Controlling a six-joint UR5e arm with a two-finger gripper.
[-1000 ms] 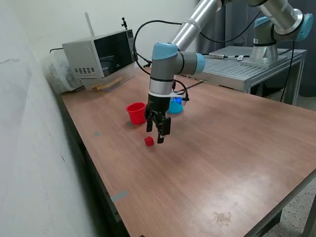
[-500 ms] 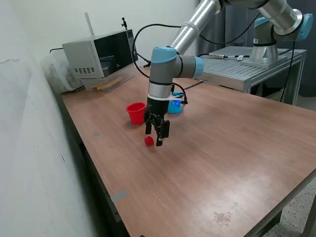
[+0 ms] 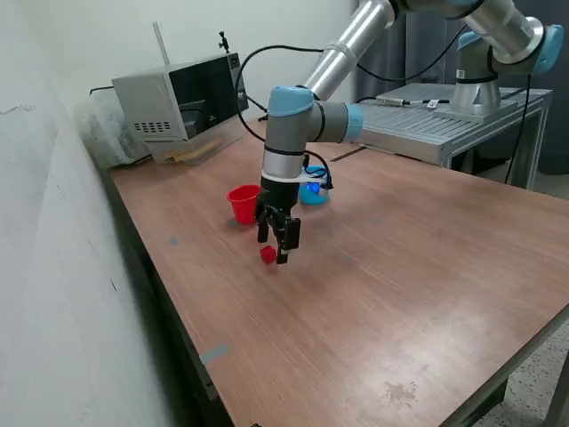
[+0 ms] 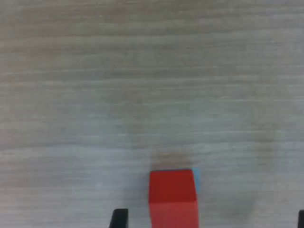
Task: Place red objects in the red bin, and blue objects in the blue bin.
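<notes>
The gripper [image 3: 274,246] hangs with jaws apart over a red cube [image 3: 268,255] on the worktop [image 3: 400,294]; it should centre before closing.

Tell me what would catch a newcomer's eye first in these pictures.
The black two-finger gripper hangs open just above a small solid red cube on the brown wooden table; the wrist view shows that cube between the fingertips. Just behind stands a small red plastic cup, and a light blue plastic cup peeks out from behind the arm.
</notes>
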